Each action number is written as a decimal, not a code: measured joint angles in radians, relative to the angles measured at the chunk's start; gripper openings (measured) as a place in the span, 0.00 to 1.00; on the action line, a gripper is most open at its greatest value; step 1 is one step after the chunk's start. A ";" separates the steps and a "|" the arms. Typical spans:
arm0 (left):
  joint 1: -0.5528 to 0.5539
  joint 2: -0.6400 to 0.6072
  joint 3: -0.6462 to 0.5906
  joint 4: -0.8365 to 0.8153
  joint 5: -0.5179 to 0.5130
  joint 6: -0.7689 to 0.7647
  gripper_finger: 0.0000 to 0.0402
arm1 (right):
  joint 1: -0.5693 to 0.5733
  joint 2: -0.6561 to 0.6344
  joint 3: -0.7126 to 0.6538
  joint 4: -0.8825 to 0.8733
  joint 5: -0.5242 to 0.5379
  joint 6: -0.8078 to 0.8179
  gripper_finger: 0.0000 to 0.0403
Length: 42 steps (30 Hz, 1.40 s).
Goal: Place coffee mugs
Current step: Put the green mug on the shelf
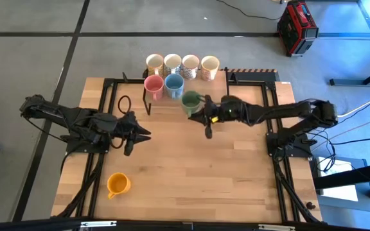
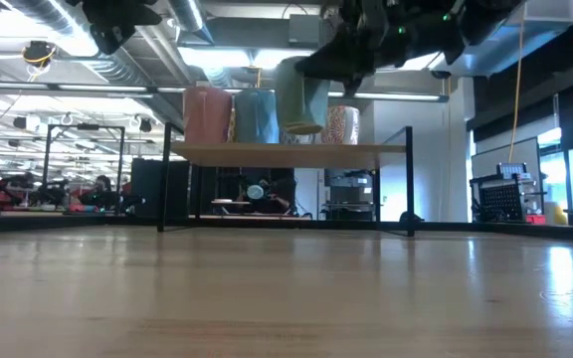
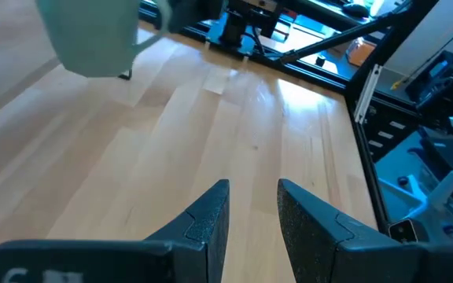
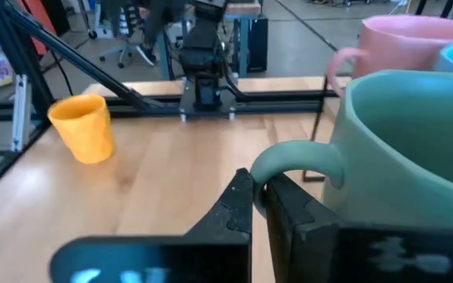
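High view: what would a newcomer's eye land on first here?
The right gripper holds the green mug by its handle, lifted beside the pink mug and blue mug, in front of four pale mugs at the table's far edge. An orange mug sits alone near the front left, and the left gripper waits empty.

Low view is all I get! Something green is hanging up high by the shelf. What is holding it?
Observer: The right gripper, shut on the green mug by its handle.
Operator: Are there more mugs I can't see?
Observer: Yes, an orange mug stands alone near the table's front, on the left arm's side.
Operator: How many are up on the shelf?
Observer: Six: four white mugs in the back row, then the pink mug and blue mug in front.
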 joint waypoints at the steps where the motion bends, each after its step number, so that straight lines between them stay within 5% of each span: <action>1: 0.000 0.000 0.000 0.000 0.000 0.000 0.26 | -0.019 0.000 0.000 -0.007 -0.021 -0.012 0.00; 18: 0.000 0.005 0.000 -0.024 -0.107 -0.026 0.26 | -0.232 0.006 0.000 -0.013 -0.232 -0.105 0.00; 42: 0.000 0.005 0.000 -0.014 -0.134 -0.052 0.26 | -0.270 0.072 0.001 0.061 -0.257 -0.107 0.00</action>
